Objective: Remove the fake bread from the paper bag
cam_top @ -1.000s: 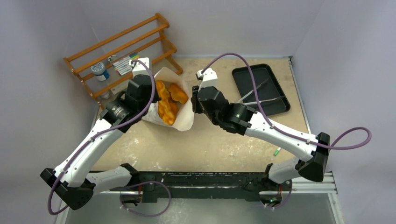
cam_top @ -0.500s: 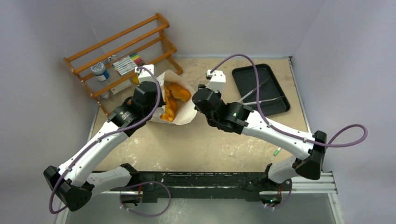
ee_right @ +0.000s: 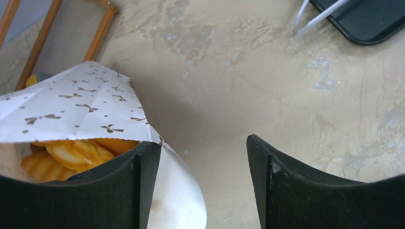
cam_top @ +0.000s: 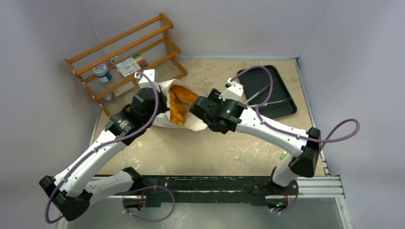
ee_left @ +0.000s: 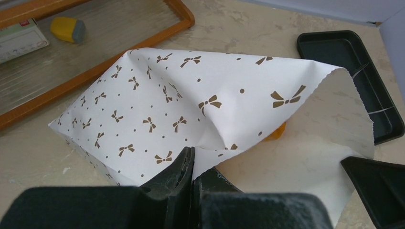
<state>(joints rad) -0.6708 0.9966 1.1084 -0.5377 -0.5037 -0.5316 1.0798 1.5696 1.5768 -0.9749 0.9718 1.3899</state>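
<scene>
Nearest my bases, the tabletop (cam_top: 210, 152) runs bare in front of the paper bag (cam_top: 186, 125). Only a small green thing (cam_top: 283, 154) lies there, well to the bag's right by the front edge.

The bag sits left of the tabletop's middle, between my two wrists, with its mouth turned toward my right arm. My left jaws are pressed fully together on a fold of the bag's printed wall (ee_left: 157, 100), on the near-left side of the mouth, and the paper rises from there in a peak. The mouth ends in a saw-toothed cut edge (ee_left: 354, 90).

My right jaws stand wide apart with nothing between them, right at the bag's mouth. One finger (ee_right: 110, 191) sits against the lower lip of the bag; I cannot tell whether it touches the paper.

The bread (ee_right: 71, 153), orange and ridged, is inside the bag, just under the upper lip. From above, several pieces (cam_top: 177, 102) show through the opening.

To the right of the bag, open tabletop reaches as far as a black tray (cam_top: 286, 86) by the far right corner, which holds metal tongs (cam_top: 267, 98). The tray lies apart from the bag.

Behind the bag and to its left, a wooden rack (cam_top: 124, 52) stands close to the bag's back edge. A jar (cam_top: 101, 72) and markers (cam_top: 130, 64) sit on its shelves.
</scene>
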